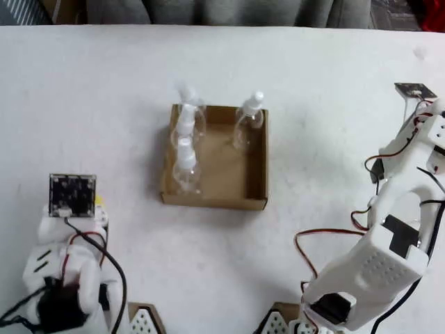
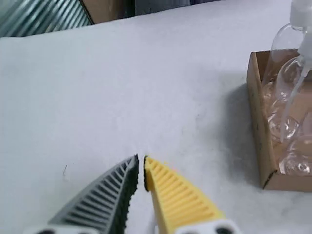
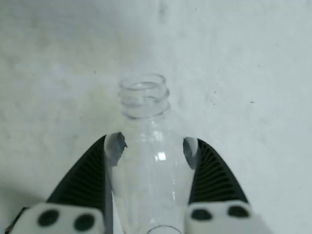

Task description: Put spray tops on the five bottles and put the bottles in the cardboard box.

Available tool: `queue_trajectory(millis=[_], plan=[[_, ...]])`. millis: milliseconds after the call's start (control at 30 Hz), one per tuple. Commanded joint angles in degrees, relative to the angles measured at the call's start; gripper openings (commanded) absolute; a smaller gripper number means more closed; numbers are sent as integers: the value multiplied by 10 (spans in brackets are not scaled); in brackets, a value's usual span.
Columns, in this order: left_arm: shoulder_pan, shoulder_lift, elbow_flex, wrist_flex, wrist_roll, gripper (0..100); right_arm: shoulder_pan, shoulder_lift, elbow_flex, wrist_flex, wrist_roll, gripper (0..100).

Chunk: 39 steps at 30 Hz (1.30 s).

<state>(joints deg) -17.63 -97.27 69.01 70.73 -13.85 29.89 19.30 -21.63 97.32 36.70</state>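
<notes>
Right claw (image 3: 152, 142): grasping an uncapped clear bottle (image 3: 144, 95) below its neck, over the table (image 3: 243, 58) | Left claw (image 2: 140, 160): clenched, empty | Cardboard box (image 1: 214, 200): four topped bottles (image 1: 186, 163) | Advice: hold neck steady so a spray top seats straight.

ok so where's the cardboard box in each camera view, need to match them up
high view: the cardboard box sits mid-table, capped bottles standing inside.
left wrist view: one side wall of the cardboard box lies ahead of the left gripper, off to one side.
right wrist view: looks at an uncapped bottle held in the right gripper.
shared landmark: the white table; the capped bottles link the first two.
</notes>
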Motion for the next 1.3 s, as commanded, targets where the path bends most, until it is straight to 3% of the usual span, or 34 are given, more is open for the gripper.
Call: queue_trajectory(millis=[0,267,533,700,933,1100,1267], plan=[[-24,118,-84,-13,-4,20,-17,-33,-3,7,-2,16],[-121,411,-218,-41,55,20,-36,-32,-3,8,-2,16],[-154,534,-290,-39,55,21,-31,-32,-2,11,-7,16],[-153,559,-285,-31,55,38,-36,-38,-3,12,-21,16],[-150,569,-236,51,-10,269,-34,-33,10,12,-32,16],[-151,571,-135,-24,-79,261,-44,-33,37,8,-31,16],[-137,572,-56,-109,-97,253,-49,-33,39,9,-32,16]])
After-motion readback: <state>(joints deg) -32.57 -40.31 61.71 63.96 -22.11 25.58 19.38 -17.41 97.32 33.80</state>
